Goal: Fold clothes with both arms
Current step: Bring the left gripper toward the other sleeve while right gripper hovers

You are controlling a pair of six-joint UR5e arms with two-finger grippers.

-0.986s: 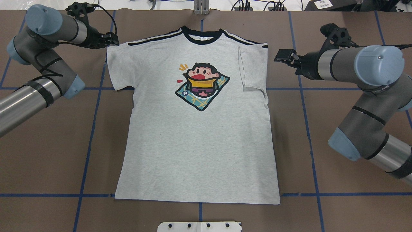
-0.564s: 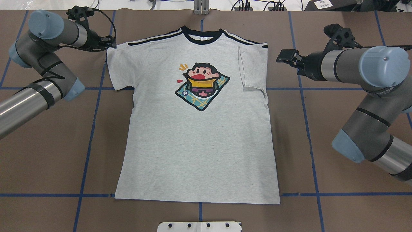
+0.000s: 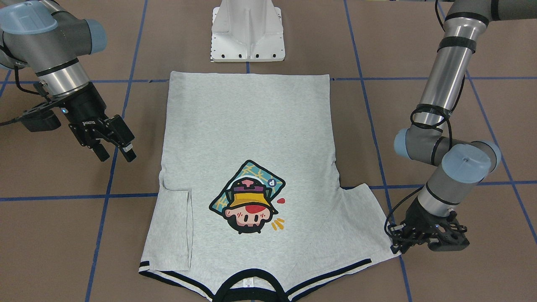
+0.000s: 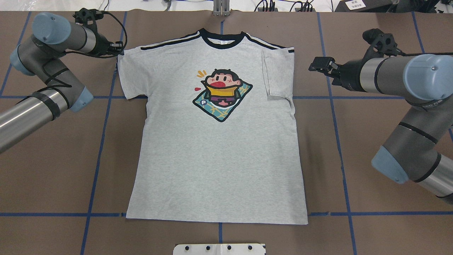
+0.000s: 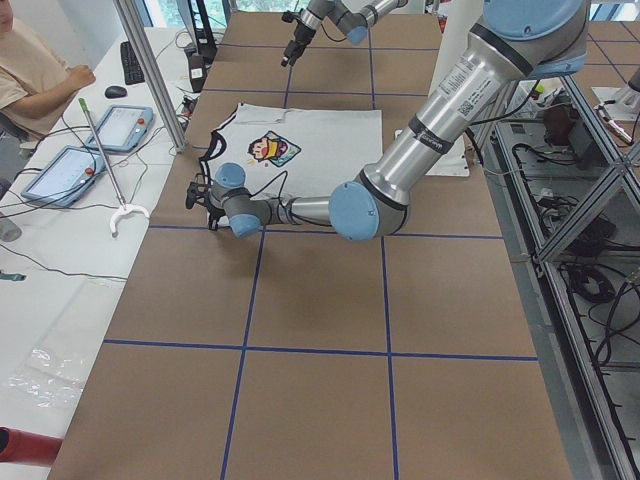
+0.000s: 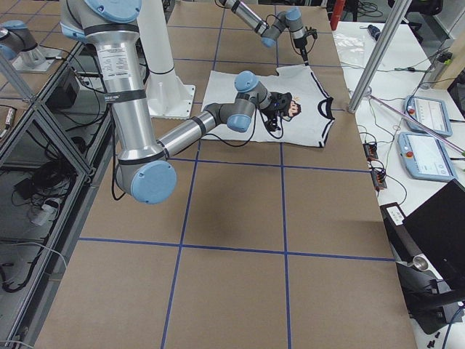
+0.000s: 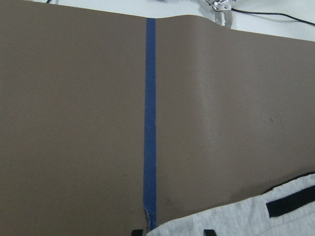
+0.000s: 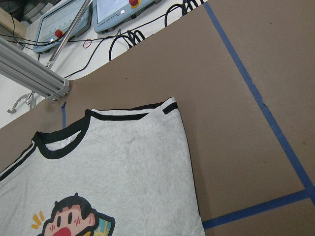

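The grey T-shirt (image 4: 219, 159) lies flat on the brown table, print up, collar at the far edge. Its sleeve on the right arm's side (image 4: 277, 76) is folded inward; the other sleeve (image 4: 129, 76) is spread out. My left gripper (image 4: 118, 49) is low at that sleeve's outer top corner (image 3: 390, 247). In the left wrist view the two fingertips (image 7: 209, 231) stand apart at the sleeve edge (image 7: 246, 221), open. My right gripper (image 4: 311, 66) is open and empty, apart from the folded shoulder, above bare table (image 3: 118, 154). The right wrist view shows the collar and shoulder (image 8: 113, 167).
The white pedestal base (image 3: 247, 33) stands at the near hem side. An aluminium post (image 4: 221, 7) rises beyond the collar. Blue tape lines (image 4: 102, 141) cross the table. Tablets and cables (image 5: 100, 140) lie past the far edge, with a seated person nearby.
My left gripper has sunk and shifted slightly onto the sleeve's outer corner. My right gripper has drawn back to the right, away from the folded shoulder. The shirt has not moved.
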